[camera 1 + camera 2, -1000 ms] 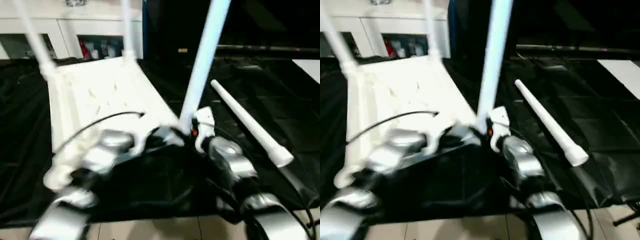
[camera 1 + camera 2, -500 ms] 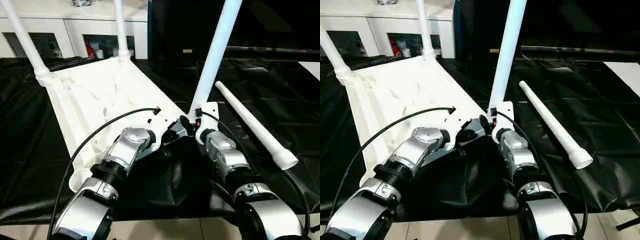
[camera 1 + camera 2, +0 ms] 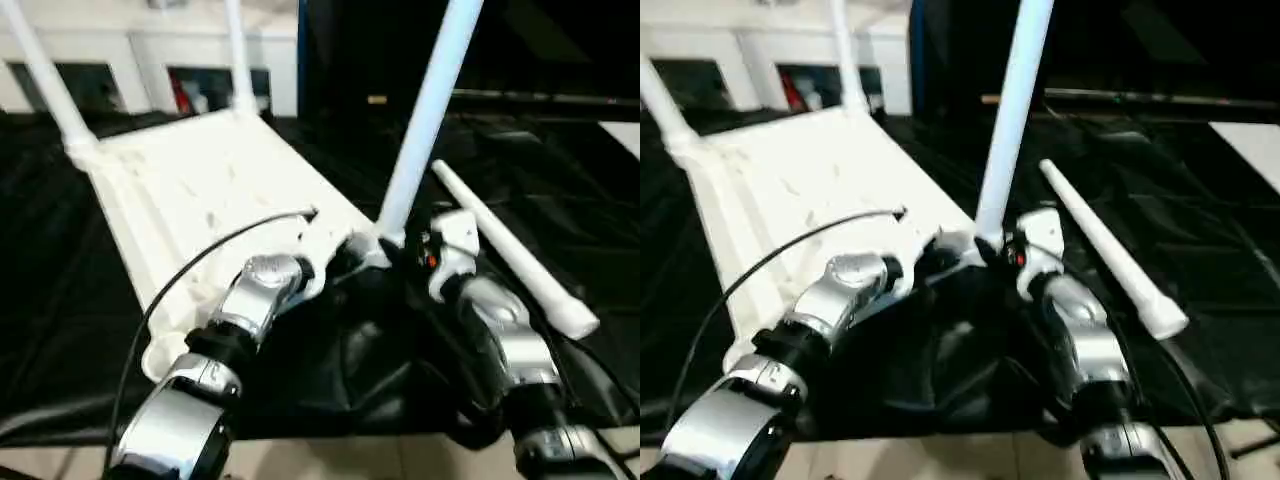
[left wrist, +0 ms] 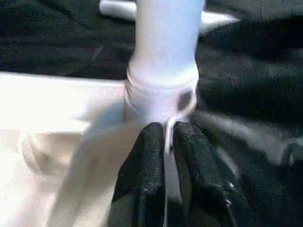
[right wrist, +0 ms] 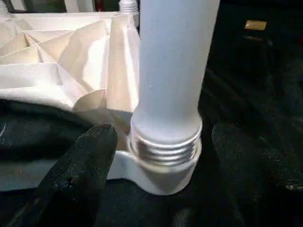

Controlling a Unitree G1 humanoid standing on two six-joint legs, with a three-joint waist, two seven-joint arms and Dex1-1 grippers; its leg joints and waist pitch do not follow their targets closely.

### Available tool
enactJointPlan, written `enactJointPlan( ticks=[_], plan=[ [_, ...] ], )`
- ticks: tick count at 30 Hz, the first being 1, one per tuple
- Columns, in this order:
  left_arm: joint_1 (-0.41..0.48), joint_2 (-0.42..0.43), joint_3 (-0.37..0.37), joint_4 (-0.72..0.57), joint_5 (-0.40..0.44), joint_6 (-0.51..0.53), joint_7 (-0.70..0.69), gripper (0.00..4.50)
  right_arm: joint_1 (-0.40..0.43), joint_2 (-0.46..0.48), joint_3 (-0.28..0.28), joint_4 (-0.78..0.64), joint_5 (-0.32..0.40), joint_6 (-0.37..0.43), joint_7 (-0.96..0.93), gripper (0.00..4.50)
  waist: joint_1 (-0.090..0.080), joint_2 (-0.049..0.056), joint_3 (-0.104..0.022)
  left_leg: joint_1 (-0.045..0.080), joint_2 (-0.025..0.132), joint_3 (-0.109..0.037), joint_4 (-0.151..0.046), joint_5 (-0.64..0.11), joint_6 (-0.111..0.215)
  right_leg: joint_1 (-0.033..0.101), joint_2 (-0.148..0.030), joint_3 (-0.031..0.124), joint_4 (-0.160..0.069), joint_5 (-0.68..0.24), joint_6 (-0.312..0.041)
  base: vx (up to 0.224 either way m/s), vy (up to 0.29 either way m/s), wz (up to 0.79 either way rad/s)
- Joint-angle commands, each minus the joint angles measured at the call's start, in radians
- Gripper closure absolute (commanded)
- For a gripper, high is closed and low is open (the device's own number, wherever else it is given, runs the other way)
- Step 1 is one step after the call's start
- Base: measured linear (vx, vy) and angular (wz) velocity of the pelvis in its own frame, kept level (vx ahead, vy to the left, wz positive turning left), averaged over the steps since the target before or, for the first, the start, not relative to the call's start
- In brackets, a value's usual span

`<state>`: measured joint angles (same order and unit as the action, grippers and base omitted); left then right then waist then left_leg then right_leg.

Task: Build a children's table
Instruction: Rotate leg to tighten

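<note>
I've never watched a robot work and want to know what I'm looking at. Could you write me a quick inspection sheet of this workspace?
Surface: black cloth, wrinkled, over the work area.
Job's things: white table top lying underside up; three legs stand in corner sockets, the nearest leg with threads showing at its base; a fourth leg lies loose on the cloth.
Clutter: nothing seen.
Grippers: left gripper nearly closed, pinching a thin edge below the nearest leg's socket; right gripper open, fingers either side of that leg's base.
Cables: black cable arching over the left forearm.
Surroundings: white cabinet behind.
</note>
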<state>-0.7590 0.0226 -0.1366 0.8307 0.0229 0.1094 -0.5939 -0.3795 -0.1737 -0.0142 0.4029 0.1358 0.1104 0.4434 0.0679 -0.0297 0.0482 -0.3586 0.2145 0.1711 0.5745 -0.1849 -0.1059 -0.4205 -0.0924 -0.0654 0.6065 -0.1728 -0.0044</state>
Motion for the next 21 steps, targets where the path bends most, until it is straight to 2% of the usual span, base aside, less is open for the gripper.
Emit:
enactJointPlan(
  ticks=[1,2,4,5,6,8,9,10,12,14,15,16,18,21],
  plan=[
    [-0.022,0.016,0.022,0.004,-0.008,-0.025,0.026,3.53,0.014,-0.012,-0.007,-0.063,0.011,0.043,-0.011,0.87,0.002,-0.011,-0.065,-0.009,0.001,0.009,-0.059,-0.158,0.082,0.066,-0.031,0.034,-0.078,-0.185,-0.165,0.000,0.000,0.00],
    [-0.022,0.017,0.022,0.003,-0.008,-0.025,0.026,3.25,0.015,-0.012,-0.007,-0.064,0.011,0.044,-0.011,0.87,0.000,-0.010,-0.065,-0.010,0.000,0.008,-0.059,-0.149,0.083,0.068,-0.031,0.034,-0.076,-0.168,-0.168,0.000,0.000,0.00],
    [-0.021,0.066,0.062,-0.041,-0.011,0.000,0.064,3.11,0.018,-0.018,0.000,-0.062,-0.007,0.078,-0.025,0.87,-0.004,-0.009,-0.066,-0.009,0.000,0.008,-0.058,-0.142,0.084,0.068,-0.031,0.033,-0.072,-0.153,-0.178,0.000,0.000,0.00],
    [-0.019,0.094,0.080,-0.062,-0.011,0.011,0.077,3.07,0.020,-0.019,0.005,-0.062,-0.007,0.098,-0.020,0.87,-0.005,0.000,-0.066,-0.008,0.000,0.007,-0.058,-0.141,0.080,0.068,-0.032,0.033,-0.071,-0.148,-0.185,0.000,0.000,0.00],
    [-0.014,0.130,0.099,-0.090,-0.007,0.018,0.098,3.00,0.021,-0.022,0.018,-0.055,-0.017,0.110,-0.014,0.87,-0.010,-0.002,-0.066,-0.007,0.002,0.008,-0.058,-0.147,0.076,0.069,-0.030,0.032,-0.070,-0.142,-0.189,0.000,0.000,0.00],
    [0.009,0.231,0.148,-0.175,-0.001,0.069,0.117,2.76,0.018,-0.018,0.045,-0.030,-0.030,0.153,0.000,0.87,-0.015,0.002,-0.065,-0.007,0.002,0.008,-0.059,-0.149,0.066,0.069,-0.029,0.032,-0.068,-0.134,-0.194,0.000,0.000,0.00],
    [0.009,0.231,0.148,-0.175,-0.001,0.069,0.117,2.68,0.018,-0.018,0.045,-0.030,-0.030,0.153,0.000,0.87,-0.016,0.003,-0.065,-0.004,0.005,0.006,-0.060,-0.155,0.060,0.068,-0.030,0.031,-0.064,-0.133,-0.200,0.000,0.000,0.00],
    [0.013,0.247,0.155,-0.186,0.000,0.079,0.116,2.64,0.018,-0.017,0.049,-0.030,-0.027,0.165,0.004,1.05,-0.019,0.004,-0.064,-0.004,0.004,0.008,-0.060,-0.164,0.055,0.066,-0.029,0.031,-0.067,-0.145,-0.200,0.000,0.000,0.00],
    [0.040,0.344,0.180,-0.249,0.028,0.120,0.108,2.50,0.010,-0.008,0.067,-0.003,-0.033,0.179,0.011,1.24,-0.019,0.002,-0.060,0.001,0.007,0.010,-0.062,-0.174,0.042,0.061,-0.029,0.033,-0.067,-0.163,-0.201,0.000,0.000,0.00],
    [0.071,0.448,0.204,-0.314,0.064,0.172,0.100,2.27,-0.006,-0.001,0.088,0.033,-0.052,0.183,0.011,1.34,-0.020,0.010,-0.061,0.002,0.009,0.008,-0.063,-0.163,0.028,0.060,-0.030,0.033,-0.059,-0.138,-0.210,0.000,0.000,0.00],
    [0.091,0.497,0.208,-0.343,0.087,0.201,0.096,2.21,-0.016,0.004,0.094,0.051,-0.055,0.192,0.010,1.44,-0.023,-0.001,-0.062,0.003,0.009,0.011,-0.063,-0.163,0.028,0.059,-0.027,0.033,-0.060,-0.133,-0.209,0.000,0.000,0.00],
    [0.101,0.519,0.209,-0.354,0.101,0.218,0.095,2.19,-0.024,0.007,0.095,0.063,-0.059,0.190,0.006,1.55,-0.027,0.008,-0.062,0.000,0.008,0.009,-0.064,-0.157,0.020,0.062,-0.026,0.033,-0.055,-0.129,-0.209,0.000,0.000,0.00],
    [0.135,0.582,0.210,-0.395,0.135,0.268,0.104,2.12,-0.051,0.017,0.095,0.104,-0.064,0.187,-0.001,1.64,-0.025,0.002,-0.059,0.007,0.009,0.011,-0.064,-0.160,0.008,0.057,-0.028,0.035,-0.056,-0.129,-0.214,0.000,0.000,0.00],
    [0.198,0.674,0.189,-0.452,0.194,0.347,0.100,2.06,-0.109,0.036,0.097,0.192,-0.070,0.165,0.000,1.87,-0.024,0.007,-0.057,0.010,0.011,0.010,-0.066,-0.176,-0.006,0.053,-0.031,0.036,-0.052,-0.139,-0.217,0.000,0.000,0.00]
  ],
)
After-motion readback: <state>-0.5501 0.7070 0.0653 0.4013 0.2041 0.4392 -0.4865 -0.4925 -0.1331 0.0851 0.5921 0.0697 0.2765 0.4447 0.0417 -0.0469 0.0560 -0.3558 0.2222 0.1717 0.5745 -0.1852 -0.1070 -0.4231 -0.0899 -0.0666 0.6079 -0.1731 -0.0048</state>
